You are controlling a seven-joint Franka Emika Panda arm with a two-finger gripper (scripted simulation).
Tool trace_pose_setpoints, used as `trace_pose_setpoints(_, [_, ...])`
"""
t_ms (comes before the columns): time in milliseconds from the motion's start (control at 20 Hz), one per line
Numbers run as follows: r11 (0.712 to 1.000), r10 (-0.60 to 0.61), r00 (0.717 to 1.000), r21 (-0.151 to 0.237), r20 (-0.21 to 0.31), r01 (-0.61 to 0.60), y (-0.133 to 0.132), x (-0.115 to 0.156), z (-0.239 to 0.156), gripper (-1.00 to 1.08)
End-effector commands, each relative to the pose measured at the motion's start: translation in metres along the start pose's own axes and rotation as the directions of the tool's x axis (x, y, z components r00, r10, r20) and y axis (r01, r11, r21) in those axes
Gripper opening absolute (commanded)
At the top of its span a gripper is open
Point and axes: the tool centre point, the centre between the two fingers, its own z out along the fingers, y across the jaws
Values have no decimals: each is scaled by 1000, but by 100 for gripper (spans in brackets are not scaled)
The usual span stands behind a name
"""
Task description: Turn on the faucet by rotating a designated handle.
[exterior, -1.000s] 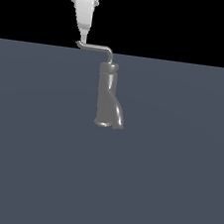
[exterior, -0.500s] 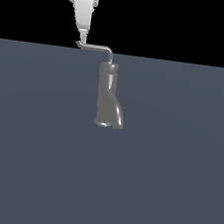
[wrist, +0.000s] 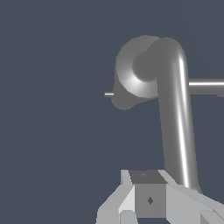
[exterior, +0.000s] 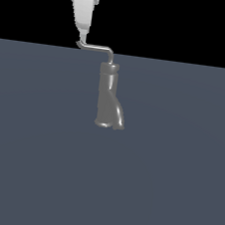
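The faucet (exterior: 109,96) is a grey upright tube with a flared, bent base, standing on the dark floor. The handle (exterior: 96,46) is a thin light-grey L-shaped rod on top, reaching toward the exterior view's left and ending in a small hooked tip. My gripper (exterior: 83,31) hangs straight above that tip, fingers together, its end just over the hook. In the wrist view the faucet top (wrist: 133,74) shows from above, and the handle (wrist: 177,118) runs from it to beside my fingers (wrist: 148,205), not between them.
The flat dark grey floor (exterior: 37,165) spreads all round the faucet. In the wrist view a thin bright rod (wrist: 205,86) sticks out sideways past the handle, and a short stub (wrist: 109,94) shows on the faucet's other side.
My gripper has shifted very slightly upward above the handle's tip. The handle and the faucet have not moved.
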Motion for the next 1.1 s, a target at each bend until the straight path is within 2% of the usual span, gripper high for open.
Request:
trace_pose_setpoints(0, [1000,0,1000,-6,0,0,9,0,0,-100])
trace_pose_setpoints(700, [1000,2,1000,-5,0,-2,47,-2,0,-100])
trace_pose_setpoints(800, [1000,-4,1000,0,-1,4,42,-5,0,-100])
trace_pose_setpoints(1050, [1000,-3,1000,-1,-1,3,57,7,-1,-100])
